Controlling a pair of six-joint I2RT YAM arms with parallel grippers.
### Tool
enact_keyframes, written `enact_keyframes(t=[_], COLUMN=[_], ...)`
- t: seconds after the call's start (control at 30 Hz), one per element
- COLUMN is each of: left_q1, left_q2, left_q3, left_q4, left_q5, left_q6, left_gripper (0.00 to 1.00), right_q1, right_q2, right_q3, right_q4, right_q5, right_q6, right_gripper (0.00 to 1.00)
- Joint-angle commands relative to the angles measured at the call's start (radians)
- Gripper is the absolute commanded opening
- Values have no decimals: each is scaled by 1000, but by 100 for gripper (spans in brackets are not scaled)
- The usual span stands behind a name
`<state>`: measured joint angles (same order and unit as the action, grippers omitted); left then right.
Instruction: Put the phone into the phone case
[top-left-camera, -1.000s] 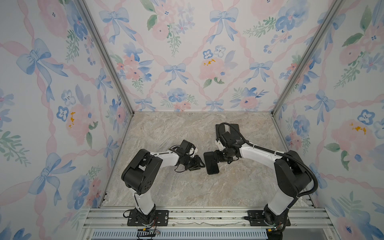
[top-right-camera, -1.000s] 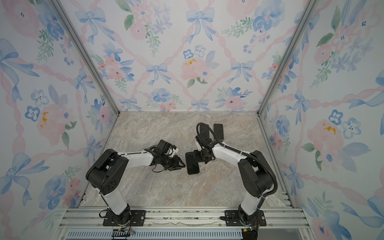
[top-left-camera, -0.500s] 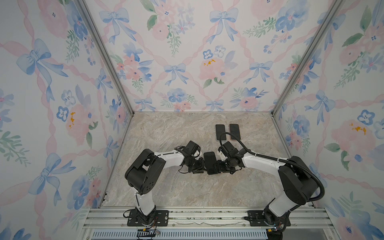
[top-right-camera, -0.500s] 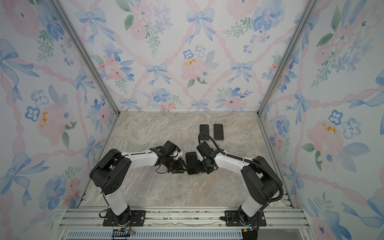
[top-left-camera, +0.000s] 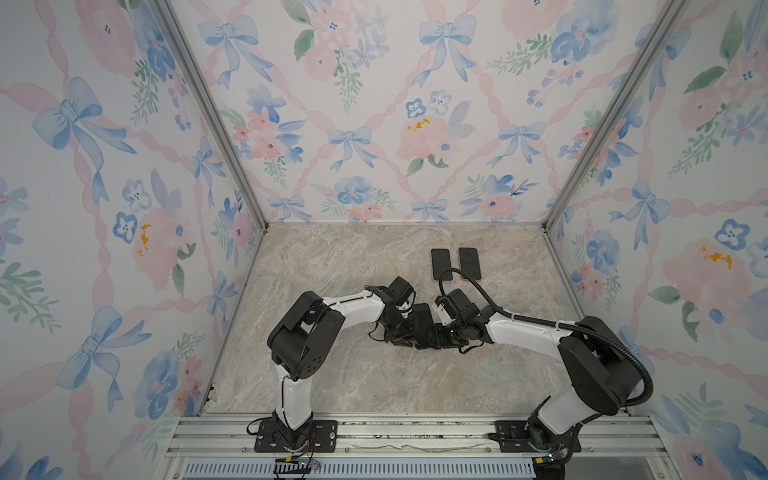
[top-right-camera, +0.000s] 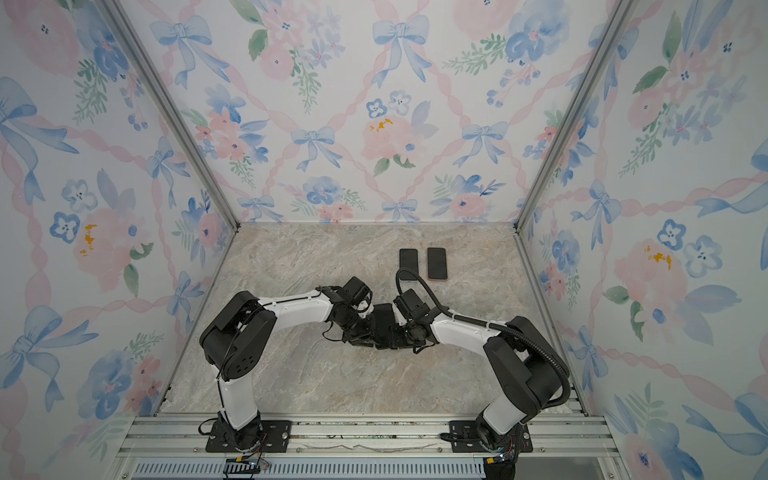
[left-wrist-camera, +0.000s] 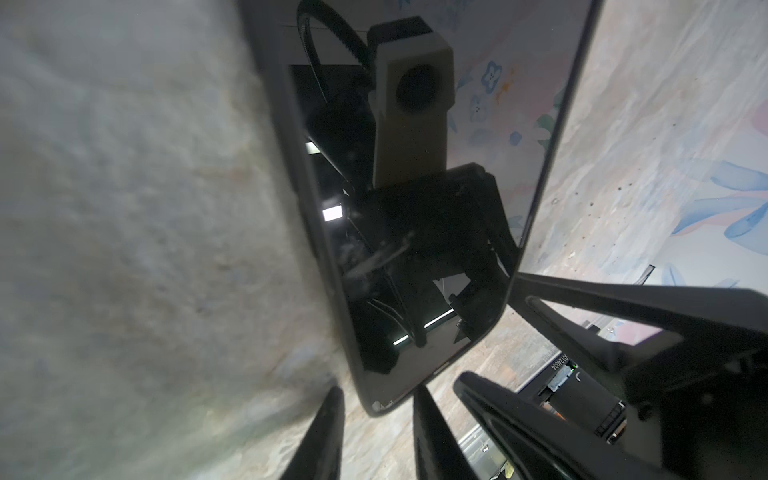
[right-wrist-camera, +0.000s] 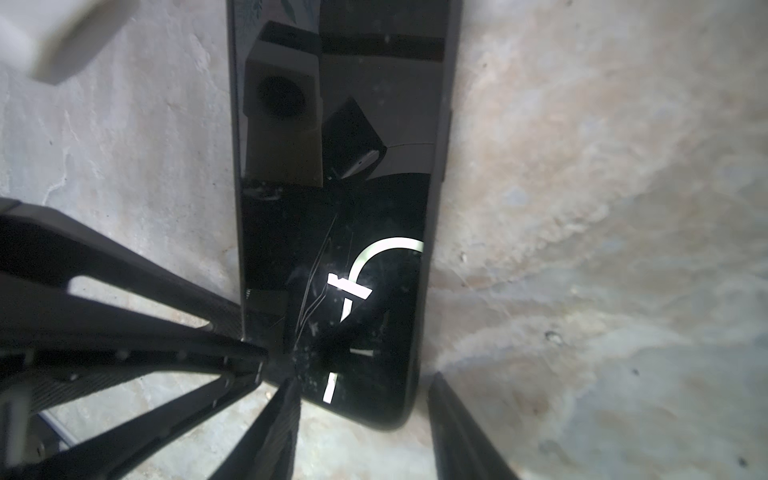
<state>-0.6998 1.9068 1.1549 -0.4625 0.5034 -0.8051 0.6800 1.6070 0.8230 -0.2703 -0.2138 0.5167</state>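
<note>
left arm (top-left-camera: 353, 306): bolted at the counter's front edge, black elbow folded high, white forearm stretched toward mid-counter, wrist tipped down.
right arm (top-left-camera: 525, 329): mirrored from the other end of the front edge, forearm reaching in to meet the left, wrist tipped down.
hose (top-left-camera: 478, 291): ribbed, black, looped off the right wrist toward the back edge.
left gripper (left-wrist-camera: 377, 390): fingers apart, straddling one rounded corner of the phone (left-wrist-camera: 415, 208); one tip at the edge, the other just clear; no clamp seen.
right gripper (right-wrist-camera: 362, 378): fingers apart across the phone's short end; one finger against a long edge, the other with a sliver of counter showing between.
phone, place: flat, glass up, mid-counter, between both grippers in both top views (top-left-camera: 422, 319) (top-right-camera: 384, 318).
phone, surface: glossy black glass, mirror-like, flecked with dust and a fine scratch; corners rounded.
rim (left-wrist-camera: 286, 166): matte, dark, raised round the glass; the phone's own or a sleeve, cannot tell.
left slab (top-left-camera: 441, 264), right slab (top-left-camera: 469, 263): dark, flat, rounded rectangles, side by side, just apart, near the back edge, right of middle.
counter (top-left-camera: 374, 374): beige-grey marble pattern, veined, matte.
</note>
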Motion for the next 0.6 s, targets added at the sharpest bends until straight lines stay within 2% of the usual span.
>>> enact_keyframes(t=[0.0,0.57], left_q1=[-9,-21], left_q2=[58,86], left_q3=[-11,12], left_q4=[-113,-142], left_q5=[-77,-112], left_q6=[7,25], left_gripper=[29,10], right_q1=[13,93], right_q2=[28,118], right_q3=[-40,-4], right_q4=[11,3], right_q5=[-7,48], right_q6=[16,62], right_gripper=[45,16])
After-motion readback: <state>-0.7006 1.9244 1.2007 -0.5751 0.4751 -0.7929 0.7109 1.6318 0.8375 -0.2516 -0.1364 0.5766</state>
